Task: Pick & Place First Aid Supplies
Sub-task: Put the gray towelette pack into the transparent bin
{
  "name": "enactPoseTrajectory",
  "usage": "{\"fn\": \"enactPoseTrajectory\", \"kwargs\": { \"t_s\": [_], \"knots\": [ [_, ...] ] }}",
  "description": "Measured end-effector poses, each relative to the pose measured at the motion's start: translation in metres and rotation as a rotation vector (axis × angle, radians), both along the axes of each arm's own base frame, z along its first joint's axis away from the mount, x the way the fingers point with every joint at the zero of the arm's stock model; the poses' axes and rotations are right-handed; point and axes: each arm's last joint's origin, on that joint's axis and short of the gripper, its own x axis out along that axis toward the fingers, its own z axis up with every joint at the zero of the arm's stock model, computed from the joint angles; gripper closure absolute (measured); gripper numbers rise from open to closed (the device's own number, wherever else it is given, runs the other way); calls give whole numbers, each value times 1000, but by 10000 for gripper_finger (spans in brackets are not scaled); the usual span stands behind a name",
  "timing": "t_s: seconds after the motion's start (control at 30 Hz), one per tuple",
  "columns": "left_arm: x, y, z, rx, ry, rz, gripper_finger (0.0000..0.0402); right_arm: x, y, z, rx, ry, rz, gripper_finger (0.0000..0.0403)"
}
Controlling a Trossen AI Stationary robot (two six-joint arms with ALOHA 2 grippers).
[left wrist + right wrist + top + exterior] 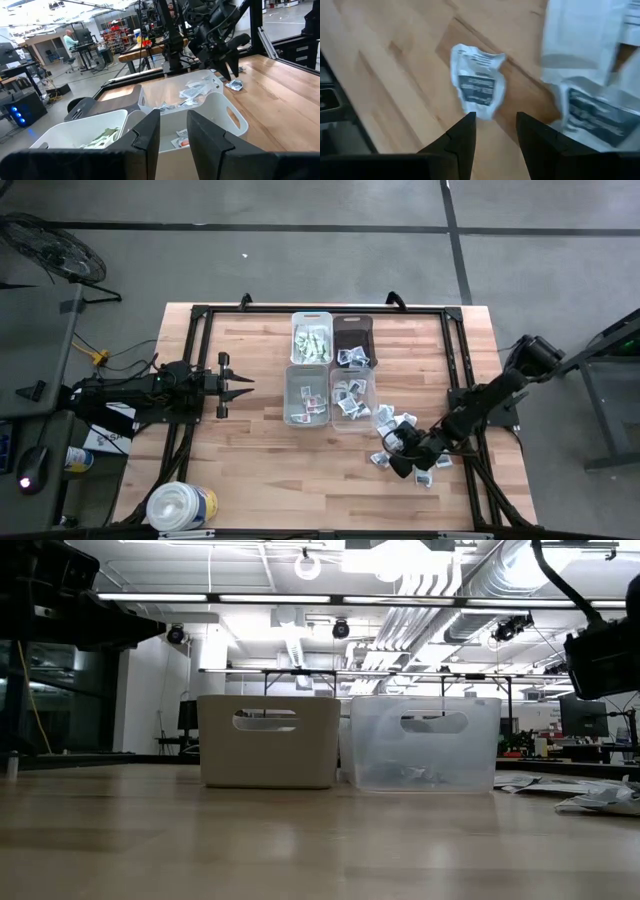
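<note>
The first aid supplies are small white paper packets with dark print. A loose heap of them lies flat on the wooden table, right of the bins. More sit inside the four bins. My right gripper hangs open, slanting down over the near end of the heap. In the right wrist view one crumpled packet lies on the wood just beyond my right gripper's fingertips, and nothing is between them. My left gripper waits open and level at the table's left, pointing at the bins.
Four small bins stand in a two-by-two block at the table's middle: a white one with greenish packets, a dark one, and a whitish-grey one and a clear one. A big white tub stands at the near left corner. More packets lie beside the crumpled one.
</note>
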Motion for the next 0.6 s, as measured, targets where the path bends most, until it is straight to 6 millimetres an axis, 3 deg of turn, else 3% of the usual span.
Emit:
{"fn": "enactPoseTrajectory", "kwargs": {
  "t_s": [0.6],
  "knots": [
    [0, 0, 0, 0, 0, 0, 305, 7, -2, -2, -3, -36, -25, 227]
  ]
}}
